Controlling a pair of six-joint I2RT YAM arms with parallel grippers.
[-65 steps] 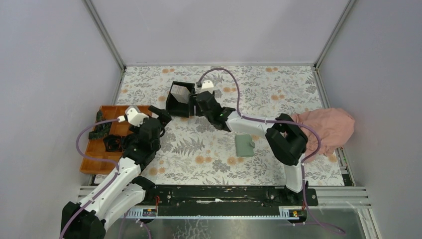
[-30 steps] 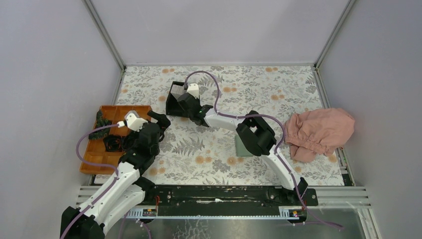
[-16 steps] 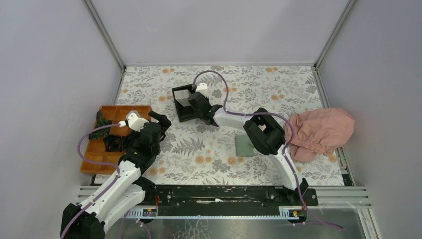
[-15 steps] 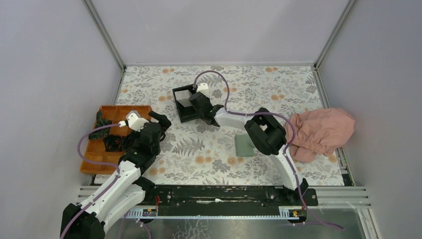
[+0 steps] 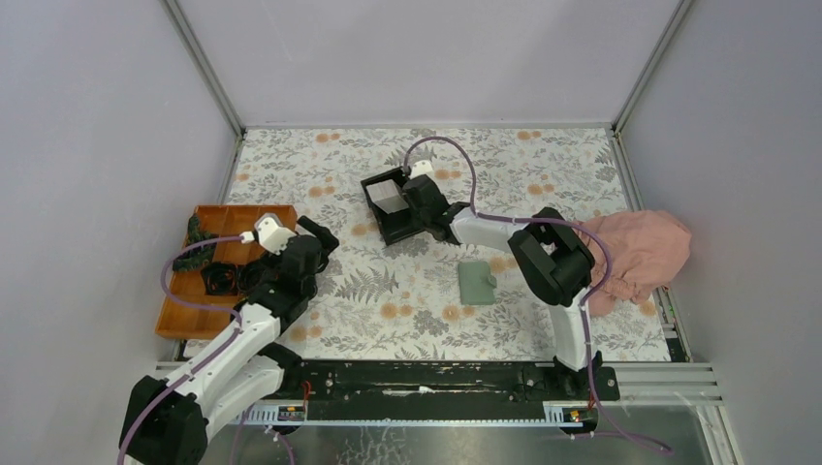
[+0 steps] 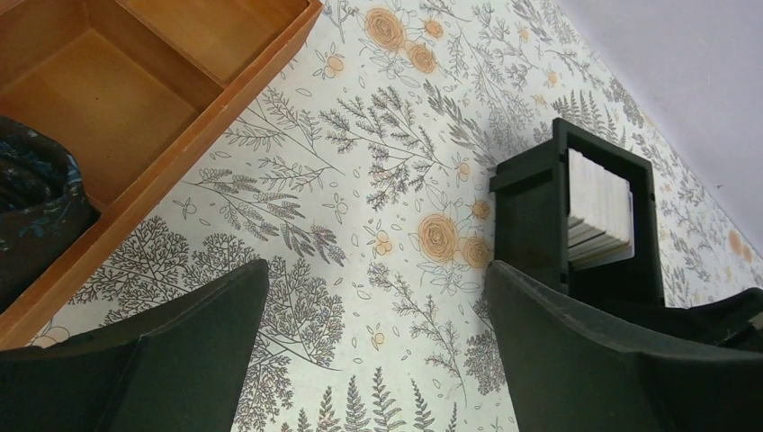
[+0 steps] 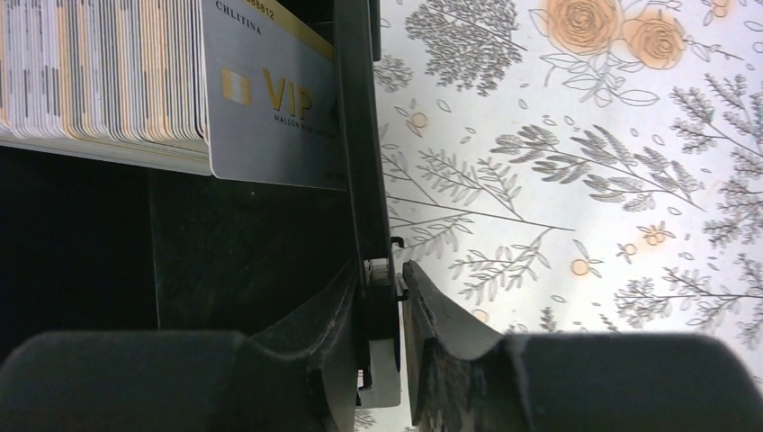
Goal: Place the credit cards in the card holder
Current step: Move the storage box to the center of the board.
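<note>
A stack of pale credit cards stands on edge in a black open-top box at the middle back of the table. My right gripper is shut on the box's right wall. In the right wrist view that wall sits pinched between my right gripper's fingers, with the credit cards beside it, a grey VIP card foremost. The sage-green card holder lies shut on the table nearer the front. My left gripper hangs open and empty, and its wrist view has my left gripper facing the box.
An orange compartment tray lies at the left with dark items in it; its corner shows in the left wrist view. A pink cloth is bunched at the right edge. Grey walls enclose the table.
My right gripper closed on the box's wall and dragged the box to the right, turning it. The left arm shifted slightly forward and stayed open.
</note>
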